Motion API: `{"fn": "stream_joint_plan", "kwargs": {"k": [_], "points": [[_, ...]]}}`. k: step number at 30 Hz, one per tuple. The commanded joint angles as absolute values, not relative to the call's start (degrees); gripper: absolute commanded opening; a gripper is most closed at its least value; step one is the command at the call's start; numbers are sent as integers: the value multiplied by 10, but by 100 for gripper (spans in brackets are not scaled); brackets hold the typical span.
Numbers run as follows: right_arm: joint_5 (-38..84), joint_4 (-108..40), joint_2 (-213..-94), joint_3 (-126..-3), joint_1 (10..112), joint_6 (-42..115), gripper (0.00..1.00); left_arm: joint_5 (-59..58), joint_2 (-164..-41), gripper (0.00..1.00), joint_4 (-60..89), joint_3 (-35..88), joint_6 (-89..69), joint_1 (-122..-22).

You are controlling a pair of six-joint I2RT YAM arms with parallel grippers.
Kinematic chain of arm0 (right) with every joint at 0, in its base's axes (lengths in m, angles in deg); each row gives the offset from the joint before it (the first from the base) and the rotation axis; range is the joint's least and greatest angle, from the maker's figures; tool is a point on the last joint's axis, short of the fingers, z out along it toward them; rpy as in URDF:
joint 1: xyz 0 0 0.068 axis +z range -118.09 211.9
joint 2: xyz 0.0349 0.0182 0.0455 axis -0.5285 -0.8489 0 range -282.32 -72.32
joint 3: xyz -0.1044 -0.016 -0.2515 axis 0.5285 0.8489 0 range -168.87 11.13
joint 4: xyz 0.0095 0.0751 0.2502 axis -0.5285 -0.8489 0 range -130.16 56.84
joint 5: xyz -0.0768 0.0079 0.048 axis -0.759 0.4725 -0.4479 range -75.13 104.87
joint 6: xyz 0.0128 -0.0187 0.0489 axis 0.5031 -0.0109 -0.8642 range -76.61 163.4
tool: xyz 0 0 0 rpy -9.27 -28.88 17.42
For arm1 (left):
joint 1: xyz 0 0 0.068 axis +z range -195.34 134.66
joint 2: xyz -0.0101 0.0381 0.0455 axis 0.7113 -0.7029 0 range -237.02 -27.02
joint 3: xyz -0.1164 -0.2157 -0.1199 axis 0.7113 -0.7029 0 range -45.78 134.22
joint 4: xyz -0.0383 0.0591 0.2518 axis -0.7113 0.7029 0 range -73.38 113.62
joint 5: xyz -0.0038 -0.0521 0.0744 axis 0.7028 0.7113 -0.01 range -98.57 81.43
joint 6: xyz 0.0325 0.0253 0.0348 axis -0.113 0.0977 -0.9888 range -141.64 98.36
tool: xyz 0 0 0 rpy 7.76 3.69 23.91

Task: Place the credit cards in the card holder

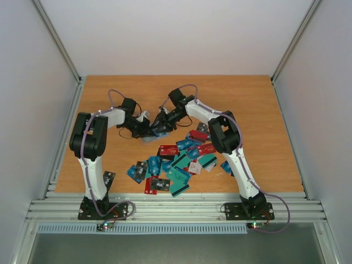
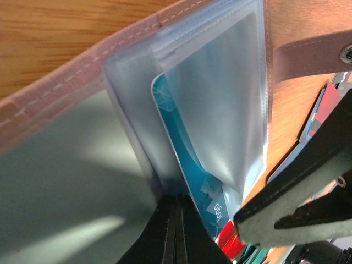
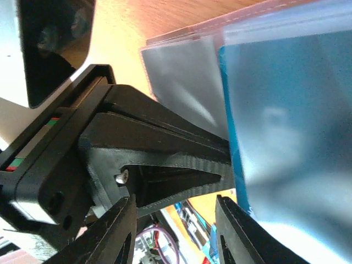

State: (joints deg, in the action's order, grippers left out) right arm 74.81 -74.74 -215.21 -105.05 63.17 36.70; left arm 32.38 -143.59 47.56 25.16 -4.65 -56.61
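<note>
The card holder [image 2: 66, 82] has a pinkish-tan stitched edge and clear pockets, and it lies on the table, held by the left gripper. My left gripper [image 2: 176, 220] is shut on a clear pocket sleeve of the holder. A teal credit card [image 2: 184, 165] sits partway in a pocket, with its lower end sticking out. My right gripper [image 3: 176, 234] is open, its jaws apart, just beside that teal card [image 3: 286, 110]. In the top view the left gripper [image 1: 146, 131] and the right gripper [image 1: 158, 127] meet over the holder [image 1: 148, 138]. Several loose credit cards [image 1: 176, 162] lie on the table.
The loose cards spread from mid-table toward the right arm's base. One dark card [image 1: 109, 179] lies alone by the left arm. The wooden table [image 1: 247, 104] is walled on the left, right and back, and a metal rail [image 1: 176, 206] runs along the front.
</note>
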Motion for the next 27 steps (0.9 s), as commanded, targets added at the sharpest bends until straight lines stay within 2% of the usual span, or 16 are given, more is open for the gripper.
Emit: {"fn": "stream_joint_plan", "kwargs": {"k": [1,15,27], "points": [[712,-790,-2111,-1060,624,403,41,288,-1468,0,485,243,-62,-575],[638,-857,-2102,-1028,600,489,40,266,-1472,0,503,244,-78,-575],[650,-852,-2120,-1004,602,493,40,268,-1482,0,505,253,-77,-575]]}}
